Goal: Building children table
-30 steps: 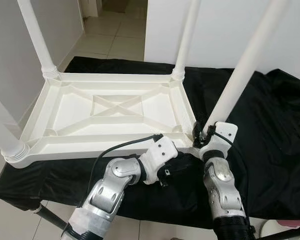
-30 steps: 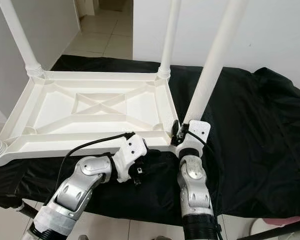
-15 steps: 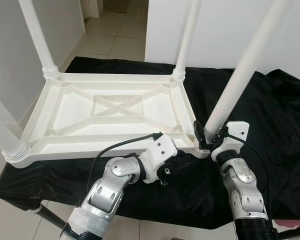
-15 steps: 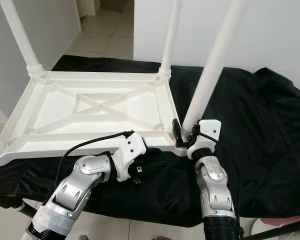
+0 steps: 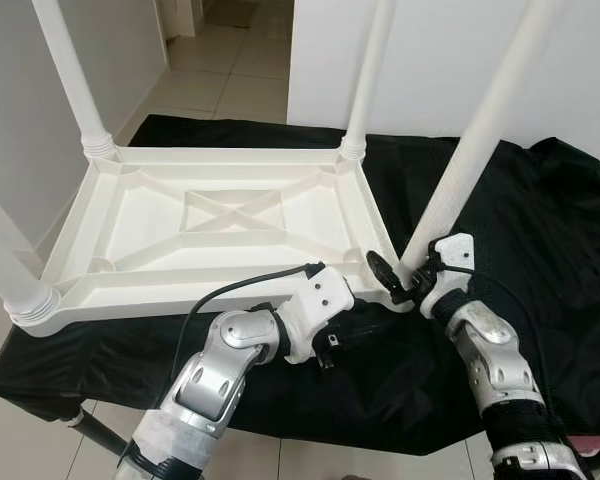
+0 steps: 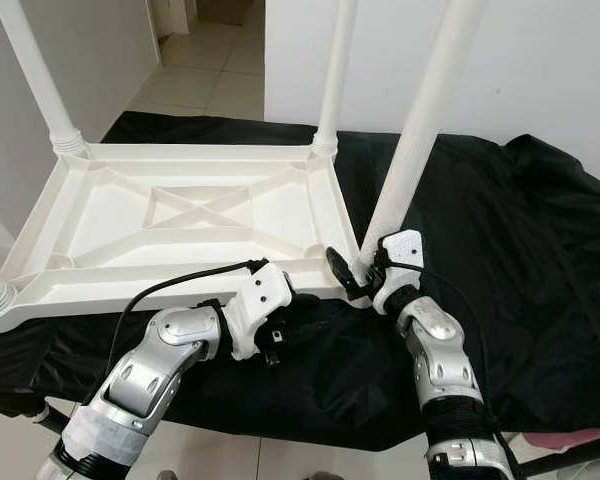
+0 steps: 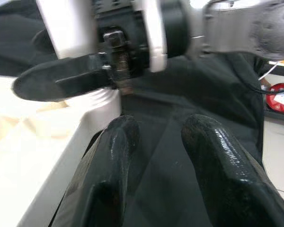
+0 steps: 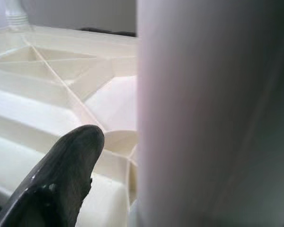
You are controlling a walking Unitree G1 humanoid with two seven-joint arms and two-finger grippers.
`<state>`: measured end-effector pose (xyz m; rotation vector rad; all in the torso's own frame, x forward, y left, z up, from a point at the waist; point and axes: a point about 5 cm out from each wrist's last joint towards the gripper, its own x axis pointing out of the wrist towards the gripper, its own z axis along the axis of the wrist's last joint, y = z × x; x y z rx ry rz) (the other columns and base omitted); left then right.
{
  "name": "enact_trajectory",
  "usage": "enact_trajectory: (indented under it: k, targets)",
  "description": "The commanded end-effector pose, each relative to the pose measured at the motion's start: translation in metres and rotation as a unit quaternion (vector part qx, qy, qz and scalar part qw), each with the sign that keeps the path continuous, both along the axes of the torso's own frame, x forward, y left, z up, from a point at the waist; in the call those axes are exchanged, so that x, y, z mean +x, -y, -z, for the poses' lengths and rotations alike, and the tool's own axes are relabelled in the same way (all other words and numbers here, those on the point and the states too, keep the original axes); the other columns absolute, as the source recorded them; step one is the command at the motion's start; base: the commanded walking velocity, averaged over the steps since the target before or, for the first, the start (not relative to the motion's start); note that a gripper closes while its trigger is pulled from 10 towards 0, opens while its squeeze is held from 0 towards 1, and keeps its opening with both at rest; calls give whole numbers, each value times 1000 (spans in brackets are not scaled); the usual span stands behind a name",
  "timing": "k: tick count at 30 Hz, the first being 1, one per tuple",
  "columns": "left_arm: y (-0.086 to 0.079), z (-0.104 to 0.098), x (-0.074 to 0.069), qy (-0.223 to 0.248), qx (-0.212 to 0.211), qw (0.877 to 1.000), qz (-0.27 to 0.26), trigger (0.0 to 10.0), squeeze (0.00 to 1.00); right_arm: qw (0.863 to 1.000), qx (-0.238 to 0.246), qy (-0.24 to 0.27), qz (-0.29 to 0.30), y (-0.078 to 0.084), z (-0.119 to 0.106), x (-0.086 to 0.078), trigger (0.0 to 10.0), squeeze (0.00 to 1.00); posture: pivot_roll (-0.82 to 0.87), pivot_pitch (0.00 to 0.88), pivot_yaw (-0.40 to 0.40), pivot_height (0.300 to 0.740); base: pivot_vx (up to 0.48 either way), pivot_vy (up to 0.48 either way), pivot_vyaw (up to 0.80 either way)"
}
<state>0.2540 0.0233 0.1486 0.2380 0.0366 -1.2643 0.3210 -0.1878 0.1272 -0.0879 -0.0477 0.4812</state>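
Two claws work at the near edge of the black-draped worktop [image 5: 540,250]. The left claw [image 7: 156,156], slightly parted, holds nothing. The right claw [image 5: 400,280] is open at one white plastic leg [image 5: 480,150]. The upturned white plastic children's table [image 5: 230,225] carries four legs; no writing shows.

All four legs are cut off by the picture's edges, incl. the near-right leg [image 5: 480,150]. Its foot at the tabletop [image 5: 230,215] corner is hidden behind the right gripper [image 5: 405,278]. One right finger [image 8: 57,184] is seen; the other is hidden behind the leg. Left gripper [image 7: 156,165] tips are in full view, clear. Red object [image 7: 280,97] beyond the cloth [image 5: 540,240]: too blurred to ID.
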Motion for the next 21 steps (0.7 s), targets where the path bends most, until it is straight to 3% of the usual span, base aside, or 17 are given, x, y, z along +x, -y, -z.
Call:
enact_trajectory:
  k: [1,2,3,4,17,18,21]
  targets:
    - [1,0,2,0,1,1000,-13,10000,0,1000,-8,-5,-16,-3,3,3,6471,0,-64,0,-29,740,0,0,0]
    - [1,0,2,0,1,1000,-13,10000,0,1000,-8,-5,-16,-3,3,3,6471,0,-64,0,-29,740,0,0,0]
    - [1,-1,3,1,1,1000,-12,10000,0,1000,-12,-7,-23,-2,3,5,667,0,-61,0,-31,740,0,0,0]
    - [2,-1,3,1,1,1000,-13,10000,0,999,-14,-11,-28,0,5,6,0,0,-60,0,-34,740,0,0,0]
    - [3,-2,4,-2,-5,1000,-19,10000,0,999,0,-25,-23,8,15,-3,0,0,-69,0,-33,740,0,0,0]
    - [3,-2,4,-3,-5,1000,-19,10000,0,1000,8,-26,-15,9,15,-4,10000,0,-72,0,-31,740,0,0,0]
    - [3,-2,4,-4,-4,1000,-18,10000,0,1000,19,-22,3,8,16,-7,10000,0,-73,0,-31,740,0,0,0]
